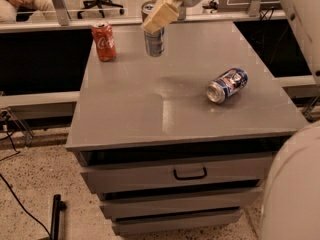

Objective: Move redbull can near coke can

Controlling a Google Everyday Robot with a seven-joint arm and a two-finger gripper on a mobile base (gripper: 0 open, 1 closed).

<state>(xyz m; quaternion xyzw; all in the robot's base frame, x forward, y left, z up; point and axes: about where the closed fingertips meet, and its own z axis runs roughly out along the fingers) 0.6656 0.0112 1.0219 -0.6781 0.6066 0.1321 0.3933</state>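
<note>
- The gripper (157, 18) is hovering at the top of the view, and its jaws are clamping the upper part of the redbull can (154, 45). The can is standing upright over the far side of the grey surface (150, 114), to the right of the coke can (104, 42) with a clear gap between them (its base is hanging above the surface).
- The grip is sitting high on a tall, slim can, so I'm thinking a quick sideways sweep could be swinging the bottom out and letting the can tilt or slip in the jaws.
- The coke can is standing upright near the far-left edge of the surface. If the arm is carrying the redbull can too far left, it could be knocking the coke can over or off that edge.
- If the jaws are letting go while the can is tilting or above the surface, it is likely toppling, and a slim can like that would be rolling away easily.
- The Pepsi can (226, 85) is lying on its side well to the right, away from the likely path, so I'm not expecting trouble from it.
</note>
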